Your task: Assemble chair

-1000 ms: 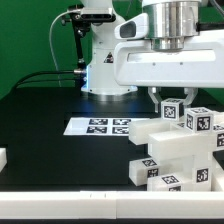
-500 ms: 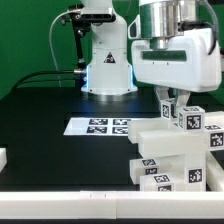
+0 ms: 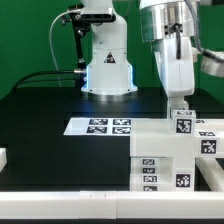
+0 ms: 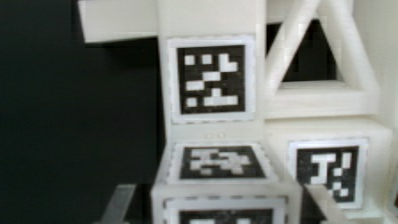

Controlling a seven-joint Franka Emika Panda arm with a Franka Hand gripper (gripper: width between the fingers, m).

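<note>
The white chair assembly [image 3: 165,155], tagged on several faces, stands at the front of the exterior view's right, partly cut off by the frame edge. My gripper [image 3: 180,108] comes down from above and is shut on a tagged post at the assembly's top. In the wrist view the gripper [image 4: 214,205] has a grey finger [image 4: 125,205] on each side of a white tagged block [image 4: 217,165]. Beyond it are a long tagged bar [image 4: 214,80] and slanted white struts [image 4: 329,60].
The marker board [image 3: 100,126] lies flat on the black table, to the exterior view's left of the assembly. A loose white part [image 3: 3,157] shows at the left edge. The robot base [image 3: 108,70] stands at the back against a green backdrop.
The wrist has turned. The held assembly has rotated with it and now faces the camera squarely, no longer skewed.
</note>
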